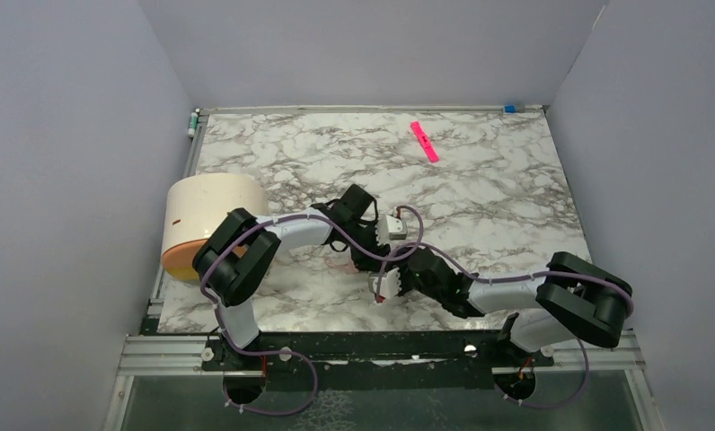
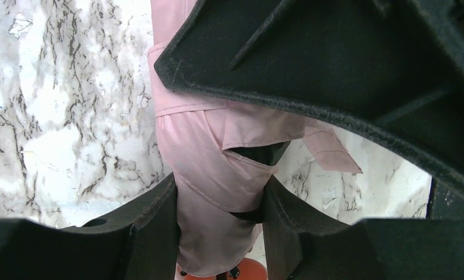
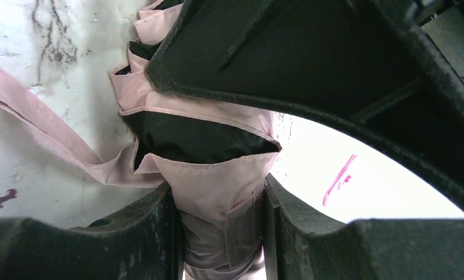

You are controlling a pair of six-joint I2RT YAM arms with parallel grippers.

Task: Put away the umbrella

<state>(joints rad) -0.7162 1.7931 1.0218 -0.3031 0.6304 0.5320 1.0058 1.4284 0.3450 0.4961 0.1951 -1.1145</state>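
Fabric of the folding umbrella (image 2: 206, 146) is bunching in the left gripper (image 2: 218, 216) and right gripper (image 3: 221, 227), both clamping it. Its strap (image 3: 43, 122) is trailing loose, inviting a snag.

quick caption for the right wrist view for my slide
Right claw shut on the bunched pale pink umbrella, its strap lying across the marble table.

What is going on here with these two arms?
Both arms are handling the pale pink umbrella near the middle of the marble table. The left hand and the right hand are each shut on its folded fabric, with black lining showing between the folds. Its strap lies loose on the table. The cream cylinder sits at the left edge.
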